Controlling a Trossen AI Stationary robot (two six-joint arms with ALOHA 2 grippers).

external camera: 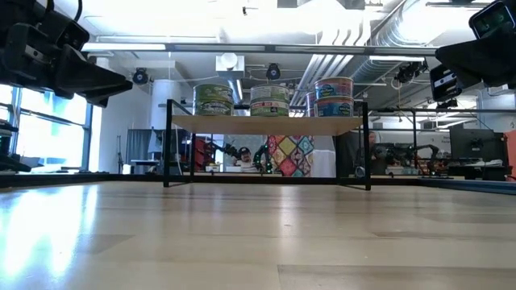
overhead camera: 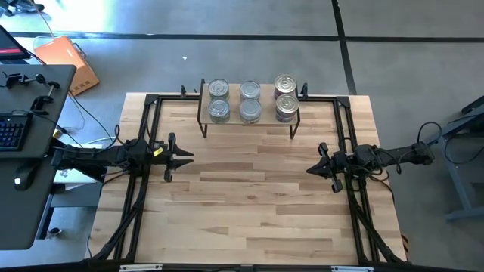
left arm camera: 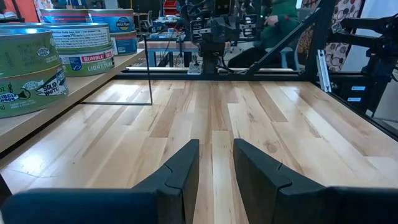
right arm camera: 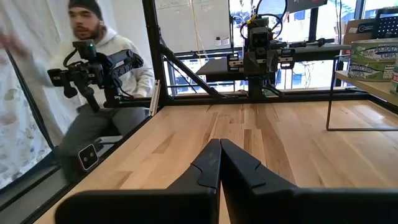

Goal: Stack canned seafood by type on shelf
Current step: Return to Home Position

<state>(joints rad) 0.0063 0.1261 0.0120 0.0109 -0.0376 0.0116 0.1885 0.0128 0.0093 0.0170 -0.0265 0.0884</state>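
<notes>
The shelf (overhead camera: 249, 113), a light-wood board on thin black legs, stands at the table's far edge. On its board (external camera: 266, 125) the canned seafood (overhead camera: 250, 100) stands in three rows of flat round tins, one tin on another. The left wrist view shows green-label tins (left arm camera: 25, 71) and blue-label tins (left arm camera: 84, 50). My left gripper (overhead camera: 189, 156) (left arm camera: 216, 144) hovers open over the table's left part, level, with nothing between its fingers. My right gripper (overhead camera: 308, 171) (right arm camera: 220, 142) hovers shut over the right part, facing the left one.
Black frame rails (overhead camera: 147, 128) run along the table's left, right and far sides. A person (right arm camera: 99, 68) sits beyond the table's edge holding a dark device. The wooden tabletop (overhead camera: 249, 204) between the arms and toward the near edge is bare.
</notes>
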